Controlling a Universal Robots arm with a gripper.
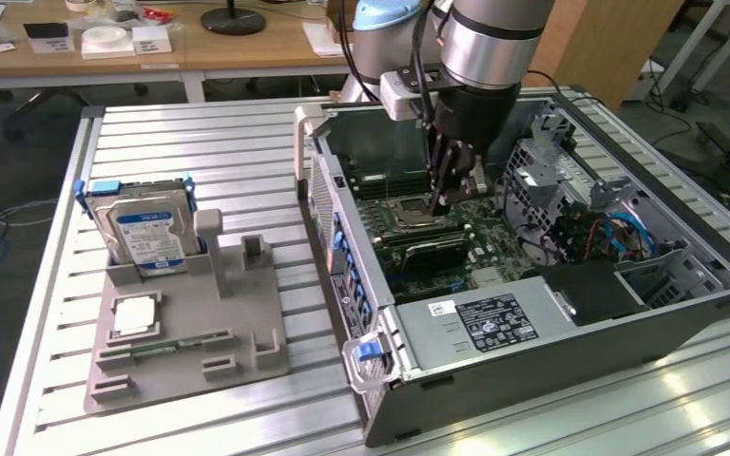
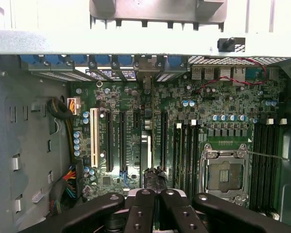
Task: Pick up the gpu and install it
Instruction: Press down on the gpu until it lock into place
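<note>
The arm reaches down into the open computer case (image 1: 555, 285), which lies on its side on the slatted metal table (image 1: 213, 142); the gripper (image 1: 447, 198) is low over the motherboard (image 1: 492, 242), near the middle of the board.

In the wrist view the gpu (image 2: 144, 145) is seen edge-on, a thin card standing upright in line with the long black expansion slots (image 2: 121, 141); its bracket end reaches the rear wall of the case among the blue slot clips (image 2: 103, 60); its near end runs in under the gripper (image 2: 155, 192). The two inner fingers (image 2: 144, 209) are drawn together with barely a gap, and the card's dark upper edge sits directly between their tips; they appear closed on the gpu; whether the card is fully seated in its slot cannot be told.

In the exterior view the gpu (image 1: 426, 251) shows as a dark strip just below the fingertips, beside the processor socket (image 1: 406, 211).

On the exterior view's left, well apart from the case, a grey fixture (image 1: 187, 332) stands on the table; a hard drive (image 1: 147, 233) with a blue-white label stands upright in it; a narrow green memory stick (image 1: 168, 346) lies in a lower recess.
</note>
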